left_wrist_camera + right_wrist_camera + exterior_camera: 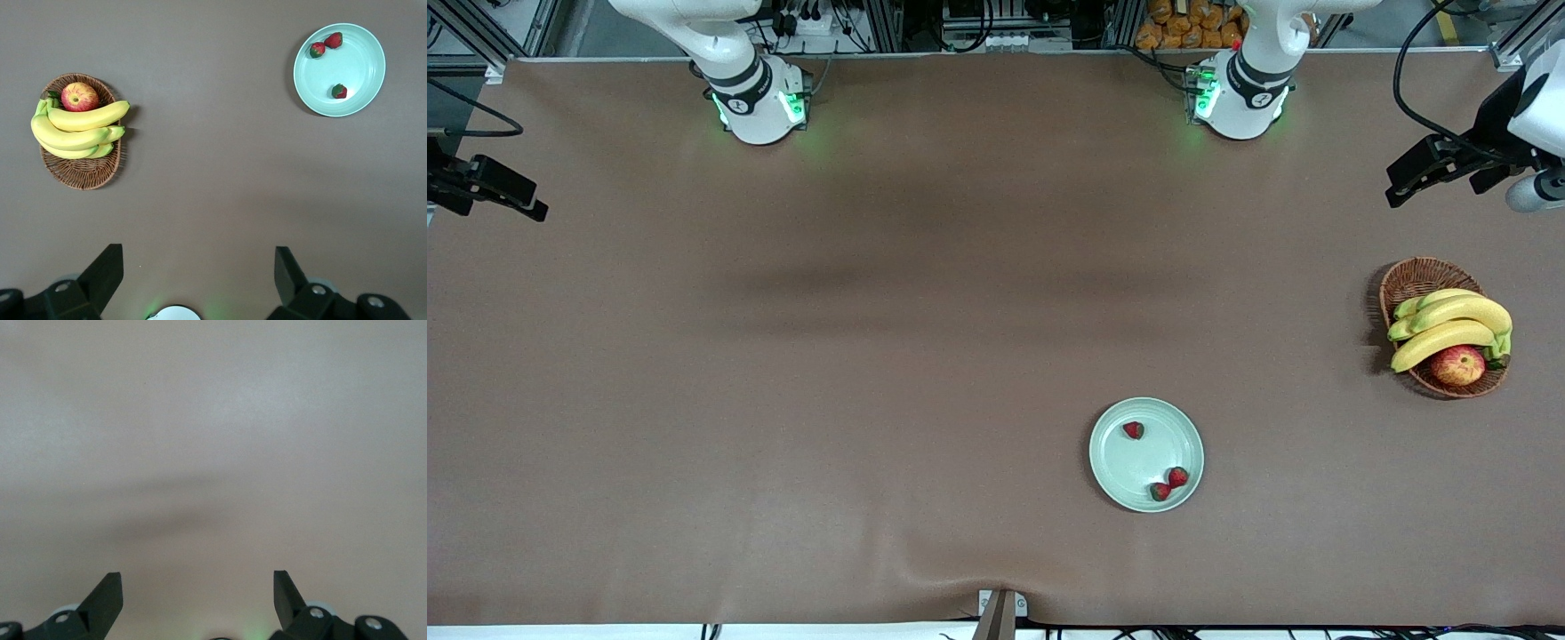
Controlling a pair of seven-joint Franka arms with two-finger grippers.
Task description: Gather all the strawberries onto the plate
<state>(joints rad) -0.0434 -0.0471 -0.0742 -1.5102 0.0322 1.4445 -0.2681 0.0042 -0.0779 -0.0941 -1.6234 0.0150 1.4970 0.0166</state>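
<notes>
all three strawberries [1133,430] [1178,476] [1160,492] lie in the plate [1120,480], which sits toward the front camera's edge of the table, so the collecting looks finished and the step in hand is the final retreat or rest. one berry lies apart from the pair, which lie just beside each other near the rim. the left gripper [199,275] hangs high at the left arm's end of the table, fingers [105,275] spread wide and pinching nothing; the plate and the wicker basket [85,172] with bananas [77,130] and an apple [79,97] both lie well ahead of its fingertips, none between them. the right gripper [197,595] hangs at the right arm's end, fingers [105,595] likewise spread and empty, with only bare brown table [213,420] ahead of them. no berry shows on the table outside the plate. i judge that the next move calls for nothing more than a check that no strawberry is left out, with both arms waiting clear of the plate.
</notes>
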